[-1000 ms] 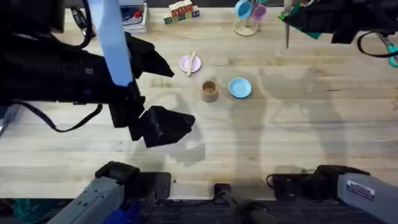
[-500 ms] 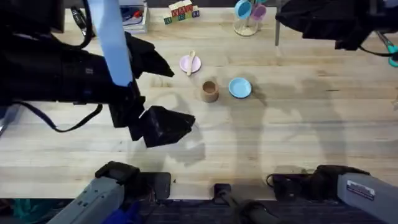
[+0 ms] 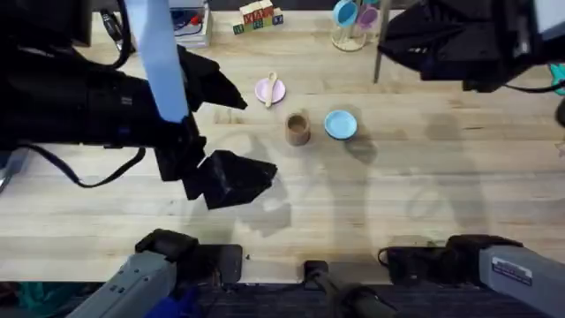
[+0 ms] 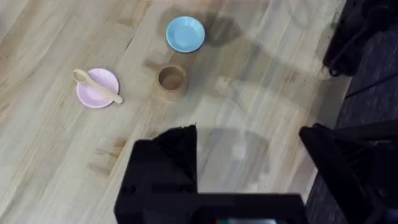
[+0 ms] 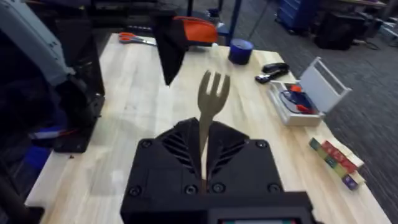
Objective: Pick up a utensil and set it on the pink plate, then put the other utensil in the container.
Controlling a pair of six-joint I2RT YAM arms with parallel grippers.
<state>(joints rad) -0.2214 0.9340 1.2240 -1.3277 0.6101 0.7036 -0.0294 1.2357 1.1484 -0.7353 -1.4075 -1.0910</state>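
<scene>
The spoon (image 3: 271, 88) (image 4: 97, 85) lies across the pink plate (image 3: 263, 92) (image 4: 90, 94) at the back of the table. Just in front stands the brown container (image 3: 297, 129) (image 4: 171, 81), with nothing visible inside. My right gripper (image 3: 388, 40) (image 5: 205, 140) hovers high at the back right, shut on the handle of the wooden fork (image 3: 378, 60) (image 5: 213, 87). The fork's tines point away from the fingers. Raised over the left side, my left gripper (image 3: 259, 137) (image 4: 249, 155) is open with nothing between its fingers.
A light-blue plate (image 3: 341, 124) (image 4: 185, 33) sits right of the container. Along the back edge are a cup stand (image 3: 350, 19), letter blocks (image 3: 258, 15) and a clear box (image 3: 187, 19). Scissors (image 3: 552, 66) lie at the far right.
My right gripper has carried the fork leftward, closer to the middle of the table. The left arm, spoon and plates have not moved.
</scene>
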